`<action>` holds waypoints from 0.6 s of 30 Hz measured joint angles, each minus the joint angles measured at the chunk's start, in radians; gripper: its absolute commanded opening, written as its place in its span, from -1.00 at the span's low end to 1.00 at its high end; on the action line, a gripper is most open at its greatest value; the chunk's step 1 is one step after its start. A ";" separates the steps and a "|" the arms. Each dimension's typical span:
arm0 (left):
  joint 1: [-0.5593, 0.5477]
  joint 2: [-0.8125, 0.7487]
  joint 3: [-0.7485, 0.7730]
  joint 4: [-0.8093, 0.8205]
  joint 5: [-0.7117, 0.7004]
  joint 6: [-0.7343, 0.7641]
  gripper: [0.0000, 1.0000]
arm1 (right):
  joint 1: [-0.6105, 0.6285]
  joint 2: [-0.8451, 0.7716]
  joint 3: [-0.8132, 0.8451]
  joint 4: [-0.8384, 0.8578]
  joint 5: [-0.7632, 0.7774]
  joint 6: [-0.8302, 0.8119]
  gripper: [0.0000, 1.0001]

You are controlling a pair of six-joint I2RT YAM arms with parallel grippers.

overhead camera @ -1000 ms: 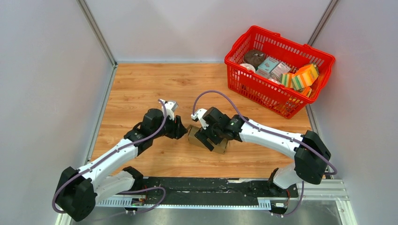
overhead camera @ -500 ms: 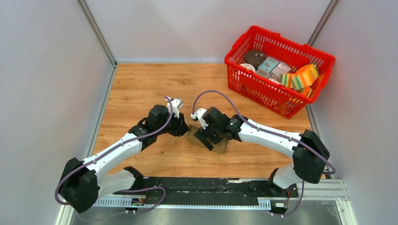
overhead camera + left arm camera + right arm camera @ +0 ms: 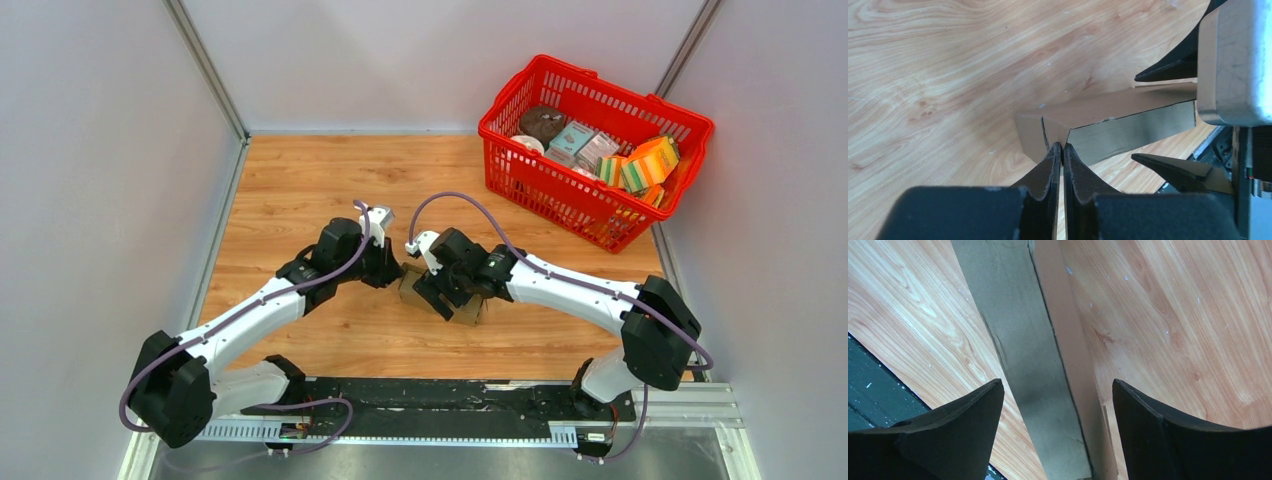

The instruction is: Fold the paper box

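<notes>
Brown cardboard, plain, no print: the paper box [image 3: 1128, 127], stood up into a small long box shape, not flat. Lay near the middle of the worktop [image 3: 300, 190], a bit toward the near edge, well apart from the red basket [image 3: 590, 75] in the far right corner. Ran long from left to right, with the right end a little nearer the arms. Showed a darker long side and a lighter top, with a folded seam at the left end corner.

Sat right between the two tools. At the left end, met by the left tool [image 3: 1062, 150], fingers [image 3: 1045, 172] pressed almost together right at that corner seam. Could not tell if a thin bit of flap was pinched in the tiny gap. Over the middle, straddled by the right tool [image 3: 1057, 385], fingers wide apart, one by each long side, neither seen to touch.

Probably next: a tuck or push on the left end flap. Left tool nearer for that, pointing along the long way. Right tool set across the short way, likely there to steady the sides.
</notes>
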 measured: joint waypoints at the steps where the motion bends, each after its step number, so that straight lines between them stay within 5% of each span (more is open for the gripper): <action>1: 0.000 0.000 0.002 -0.002 0.002 -0.004 -0.84 | 0.000 0.000 0.000 0.001 0.000 0.000 0.64; 18: 0.000 -0.011 0.000 -0.044 0.047 -0.078 -0.96 | -0.008 0.037 0.000 0.007 0.000 0.012 0.64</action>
